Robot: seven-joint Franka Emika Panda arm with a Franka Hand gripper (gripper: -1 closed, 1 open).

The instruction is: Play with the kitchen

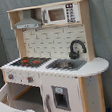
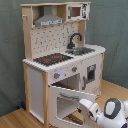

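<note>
The gripper [image 2: 86, 106] sits low at the oven door [image 2: 67, 102] hanging open off the kitchen [image 2: 60, 60], door edge just leftward; its grip I can't make out.

No writing, brand or number can be read anywhere in either exterior view. The kitchen [image 1: 53, 62] has a small keypad panel on its upper microwave [image 1: 60, 14], but its marks are too blurred to make out as figures.
</note>
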